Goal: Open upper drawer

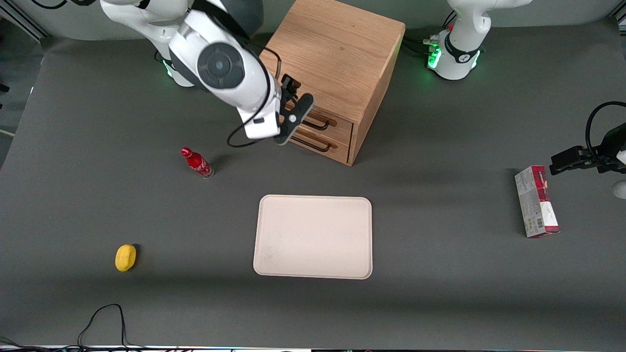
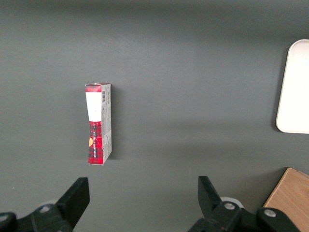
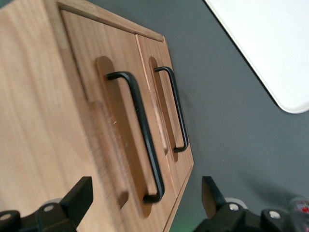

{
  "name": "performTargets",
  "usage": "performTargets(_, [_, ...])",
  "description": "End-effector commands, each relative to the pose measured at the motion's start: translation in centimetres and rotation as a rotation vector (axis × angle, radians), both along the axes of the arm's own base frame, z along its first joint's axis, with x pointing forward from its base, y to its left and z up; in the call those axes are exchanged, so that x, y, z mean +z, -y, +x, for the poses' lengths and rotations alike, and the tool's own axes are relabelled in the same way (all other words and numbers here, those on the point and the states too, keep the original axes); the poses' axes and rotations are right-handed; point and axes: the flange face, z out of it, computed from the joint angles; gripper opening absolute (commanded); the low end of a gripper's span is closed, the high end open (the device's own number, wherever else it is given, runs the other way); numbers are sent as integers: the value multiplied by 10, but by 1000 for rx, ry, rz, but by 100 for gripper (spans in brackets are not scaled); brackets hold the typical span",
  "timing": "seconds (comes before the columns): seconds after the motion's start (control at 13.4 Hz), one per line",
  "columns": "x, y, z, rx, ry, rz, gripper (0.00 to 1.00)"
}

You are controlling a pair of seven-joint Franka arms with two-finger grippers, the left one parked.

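The oak cabinet [image 1: 337, 54] stands at the back of the table. Its upper drawer [image 1: 342, 126] is shut, with a thin black wire handle [image 1: 320, 124]. In the right wrist view the upper drawer [image 3: 111, 87] and its handle [image 3: 142, 135] are close, beside the bottom drawer's handle [image 3: 175, 111]. My right gripper [image 1: 296, 98] is open in front of the drawer fronts, at the end of the handles toward the working arm. In the right wrist view the gripper [image 3: 145, 195] has one end of the upper handle between its spread fingers [image 3: 79, 193], not touching it.
The bottom drawer [image 1: 337, 149] is shut too. A beige tray [image 1: 313, 237] lies nearer the front camera. A red bottle [image 1: 197, 163] and a yellow lemon [image 1: 125, 257] lie toward the working arm's end. A red-and-white box [image 1: 536, 201] [image 2: 99, 123] lies toward the parked arm's end.
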Motion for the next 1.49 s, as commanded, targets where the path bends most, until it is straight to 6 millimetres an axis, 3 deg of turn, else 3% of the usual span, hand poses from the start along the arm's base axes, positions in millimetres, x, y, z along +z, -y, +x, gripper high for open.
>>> performTargets(0.0, [-19,-9,-7,31,4,25,100])
performTargets(0.67, [-58,-10,-12,81,55,6,100])
performTargets(1.12, [-84,-10,-5,98,102,-13,100])
performTargets(1.41, [-83,-4,4,117,128,-18,100])
